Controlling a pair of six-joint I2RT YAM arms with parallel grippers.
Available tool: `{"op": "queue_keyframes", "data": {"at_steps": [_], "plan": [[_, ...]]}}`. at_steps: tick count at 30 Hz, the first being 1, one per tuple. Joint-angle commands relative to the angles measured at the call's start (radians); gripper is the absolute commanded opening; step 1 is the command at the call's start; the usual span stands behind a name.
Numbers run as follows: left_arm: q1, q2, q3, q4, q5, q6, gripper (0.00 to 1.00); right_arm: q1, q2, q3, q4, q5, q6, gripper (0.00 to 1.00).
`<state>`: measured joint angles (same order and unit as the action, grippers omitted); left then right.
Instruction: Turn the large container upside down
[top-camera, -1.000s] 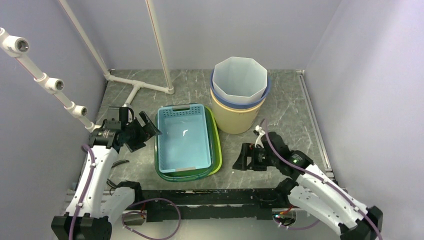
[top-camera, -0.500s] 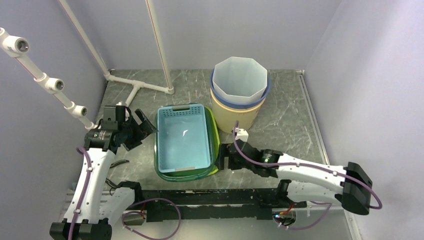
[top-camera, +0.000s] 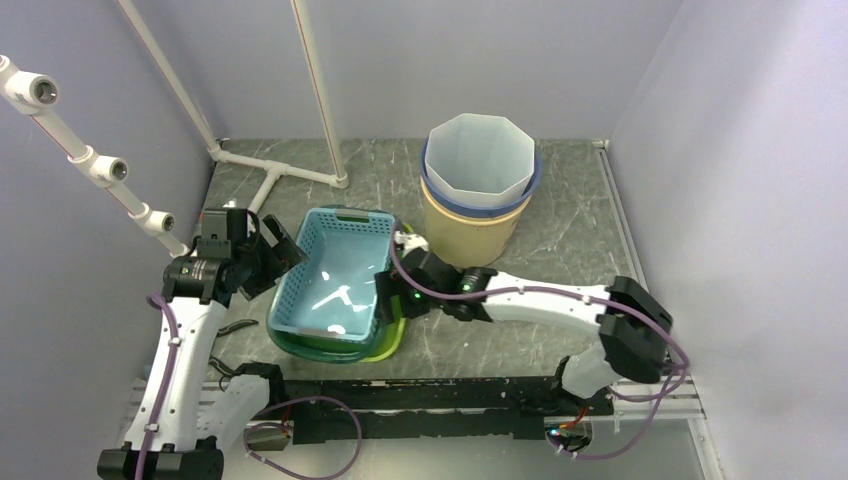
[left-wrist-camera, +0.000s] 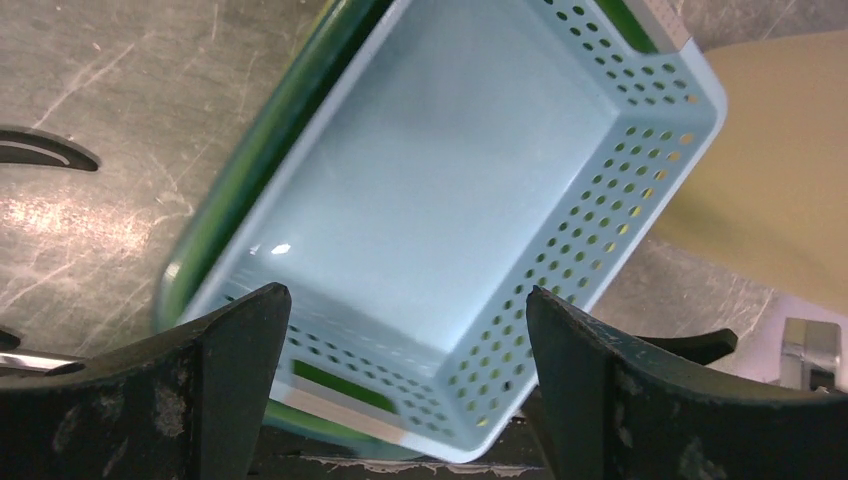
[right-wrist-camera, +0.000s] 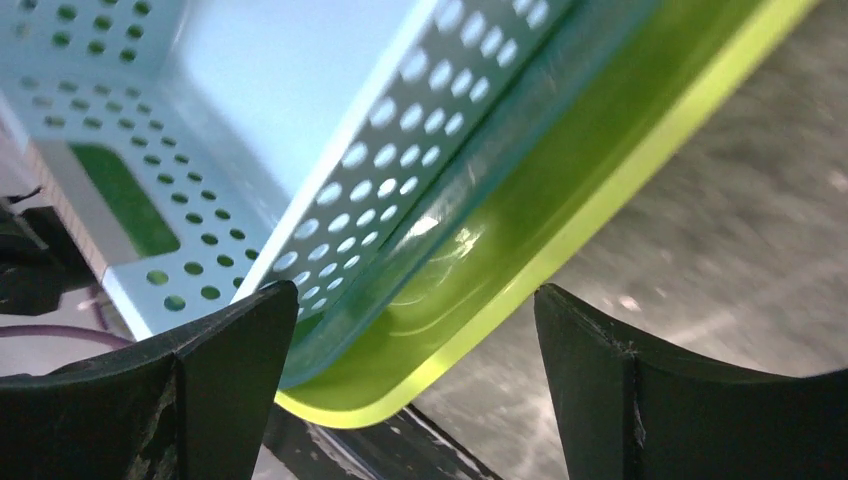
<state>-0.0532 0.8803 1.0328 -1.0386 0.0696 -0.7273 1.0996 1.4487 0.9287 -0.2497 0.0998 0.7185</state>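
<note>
A light blue perforated basket (top-camera: 335, 280) is nested in a dark green container (top-camera: 318, 352) and a lime green one (top-camera: 392, 345). The stack is tilted, with its right side raised off the table. My right gripper (top-camera: 390, 297) is open at the raised right edge. In the right wrist view the lime rim (right-wrist-camera: 560, 200) and the basket wall (right-wrist-camera: 300, 100) lie between and just beyond its open fingers, gripper (right-wrist-camera: 417, 292). My left gripper (top-camera: 283, 255) is open by the stack's left side. In its wrist view, gripper (left-wrist-camera: 405, 298) faces into the basket (left-wrist-camera: 430, 200).
A beige bucket (top-camera: 478, 232) holding a blue-rimmed bucket and a white octagonal bin (top-camera: 480, 160) stands at the back right, close behind the right arm. White pipes (top-camera: 275, 170) run along the back left. The black rail (top-camera: 420, 395) marks the near edge.
My right arm has swung left from the table's right to the stack's right edge. The stack has tipped up on its right side and slid left. My left gripper has drawn back slightly.
</note>
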Motion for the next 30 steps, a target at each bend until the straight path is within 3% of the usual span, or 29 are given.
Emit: {"op": "queue_keyframes", "data": {"at_steps": [1,5,11,15,18,25,30], "plan": [[0.001,-0.017,0.056,-0.020,-0.040,-0.015,0.94,0.007,0.088,0.157,0.023,-0.138,-0.112,0.93],[0.001,-0.021,0.067,-0.033,-0.051,-0.010,0.94,0.007,0.040,0.158,-0.003,-0.105,-0.134,0.94],[0.001,-0.015,0.045,0.013,0.020,0.015,0.93,0.007,-0.086,0.080,-0.105,0.075,-0.098,0.96],[0.002,0.022,0.036,0.070,0.122,0.041,0.93,-0.005,-0.127,-0.005,-0.164,0.235,0.043,0.99],[0.000,0.048,0.052,0.090,0.155,0.041,0.93,-0.018,-0.121,-0.030,-0.232,0.267,0.117,0.98],[0.001,0.059,0.089,0.058,0.137,0.081,0.93,-0.016,-0.157,-0.155,-0.135,0.198,0.112,0.95],[0.001,0.057,0.102,0.039,0.129,0.092,0.93,-0.015,0.000,-0.042,-0.101,0.109,0.046,0.94]]}}
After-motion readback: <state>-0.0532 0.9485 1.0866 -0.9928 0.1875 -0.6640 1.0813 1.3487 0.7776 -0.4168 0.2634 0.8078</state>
